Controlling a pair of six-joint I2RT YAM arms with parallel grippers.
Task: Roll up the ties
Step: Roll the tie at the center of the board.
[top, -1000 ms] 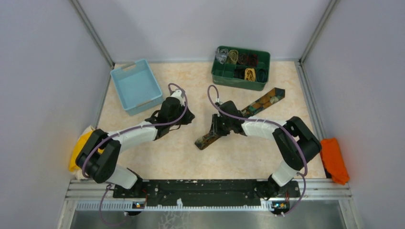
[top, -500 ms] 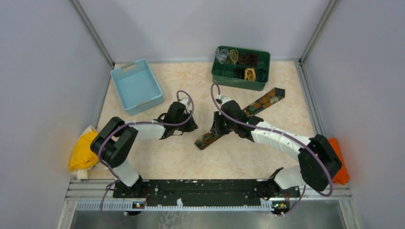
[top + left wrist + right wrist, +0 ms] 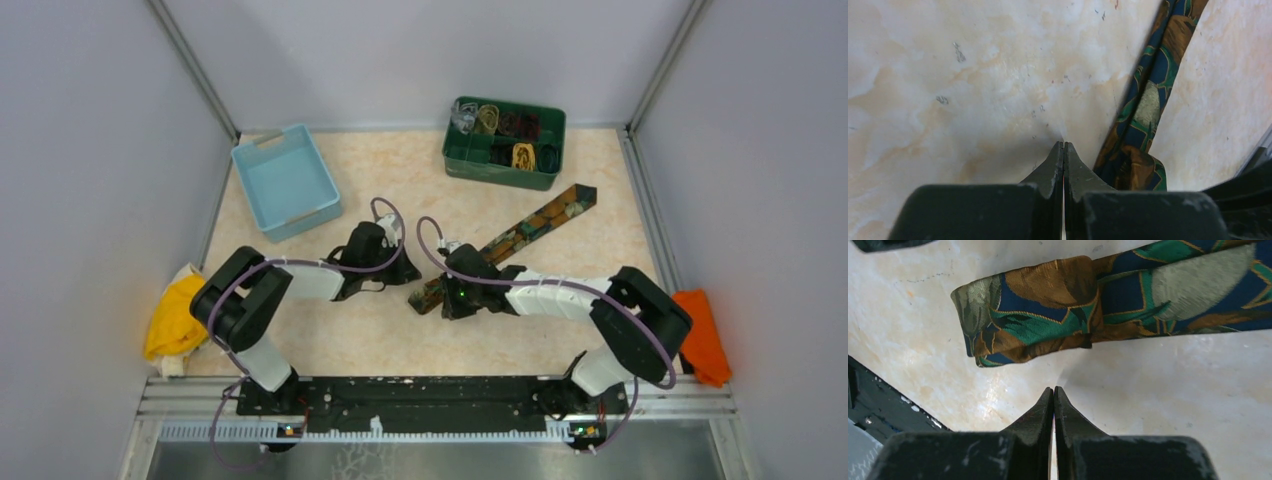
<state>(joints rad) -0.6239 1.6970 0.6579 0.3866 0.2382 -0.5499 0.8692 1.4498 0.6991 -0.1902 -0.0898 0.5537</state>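
A dark brown tie (image 3: pixel 520 232) with gold-orange and teal pattern lies flat and diagonal on the table, its narrow end (image 3: pixel 425 298) folded over. My left gripper (image 3: pixel 404 270) is shut and empty, just left of that end. In the left wrist view its tips (image 3: pixel 1063 146) are on the table beside the tie (image 3: pixel 1148 100). My right gripper (image 3: pixel 447 303) is shut and empty, close beside the folded end. In the right wrist view its tips (image 3: pixel 1054 390) are just short of the fold (image 3: pixel 1033 325). Several coiled cords (image 3: pixel 523 155) sit in the green bin (image 3: pixel 500 172).
A light blue empty bin (image 3: pixel 285 180) stands at the back left. A yellow cloth (image 3: pixel 175 315) lies at the left edge and an orange cloth (image 3: pixel 697 335) at the right edge. Grey walls enclose the table.
My right gripper has moved nearer, to the front side of the tie's folded narrow end. My left gripper has moved right and nearer, toward the same end.
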